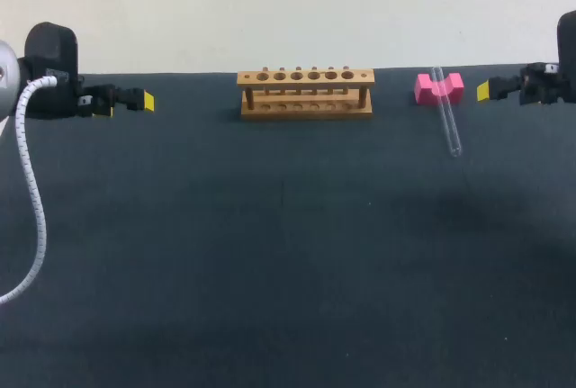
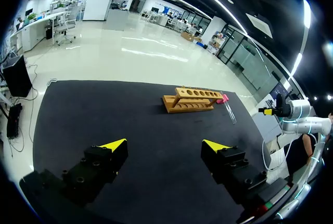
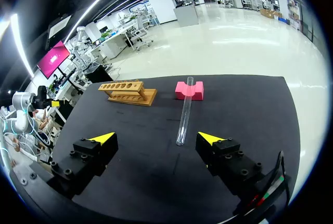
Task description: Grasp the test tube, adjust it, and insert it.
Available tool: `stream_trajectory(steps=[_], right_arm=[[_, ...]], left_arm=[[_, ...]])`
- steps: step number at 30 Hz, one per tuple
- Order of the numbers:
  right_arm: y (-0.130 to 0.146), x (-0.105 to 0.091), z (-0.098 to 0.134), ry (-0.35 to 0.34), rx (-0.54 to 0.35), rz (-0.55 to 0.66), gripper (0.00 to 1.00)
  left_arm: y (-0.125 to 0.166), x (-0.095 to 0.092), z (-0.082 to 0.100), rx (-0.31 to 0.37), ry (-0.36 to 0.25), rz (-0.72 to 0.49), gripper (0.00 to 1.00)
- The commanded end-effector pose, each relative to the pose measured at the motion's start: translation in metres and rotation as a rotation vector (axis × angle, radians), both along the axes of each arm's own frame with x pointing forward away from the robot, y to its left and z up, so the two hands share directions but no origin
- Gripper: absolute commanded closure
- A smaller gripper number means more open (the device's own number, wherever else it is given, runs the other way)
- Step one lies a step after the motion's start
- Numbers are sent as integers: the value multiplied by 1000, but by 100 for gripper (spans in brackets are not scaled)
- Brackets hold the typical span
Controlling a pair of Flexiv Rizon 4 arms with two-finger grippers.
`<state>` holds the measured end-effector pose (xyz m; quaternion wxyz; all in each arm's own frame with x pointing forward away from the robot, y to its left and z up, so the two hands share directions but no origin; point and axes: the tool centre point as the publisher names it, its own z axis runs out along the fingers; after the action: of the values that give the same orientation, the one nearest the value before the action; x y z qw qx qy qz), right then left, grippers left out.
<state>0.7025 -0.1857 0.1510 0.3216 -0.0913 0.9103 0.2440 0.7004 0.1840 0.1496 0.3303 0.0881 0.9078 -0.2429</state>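
Tube leans on pink block, long axis running away ahead of right jaws. Right arm nearer. Left jaws, right jaws spread.

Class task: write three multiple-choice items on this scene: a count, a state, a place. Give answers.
1. Holes in the wooden rack top? A four B six C eight
2. The left gripper and right gripper are: A both open B both shut C one open, one shut
3. One end of the test tube rests: A in the rack B on the pink block C in a gripper
Answers: B, six show in a row; A, each stands wide, empty; B, it lies in the block's notch.
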Motion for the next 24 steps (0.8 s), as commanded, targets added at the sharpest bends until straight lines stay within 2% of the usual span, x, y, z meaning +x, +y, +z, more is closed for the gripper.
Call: stream_trajectory(steps=[1,13,15,21,24], right_arm=[[0,1,2,8,-4,2,0],[0,1,2,8,-4,2,0],[0,1,2,8,-4,2,0],[0,1,2,8,-4,2,0],[0,1,2,8,-4,2,0]], left_arm=[[0,0,1,4,4,2,0],[0,0,1,4,4,2,0],[0,5,-1,-7,-4,-42,0],[6,26,-4,-4,-103,-216,0],[9,39,-8,10,-134,-285,0]])
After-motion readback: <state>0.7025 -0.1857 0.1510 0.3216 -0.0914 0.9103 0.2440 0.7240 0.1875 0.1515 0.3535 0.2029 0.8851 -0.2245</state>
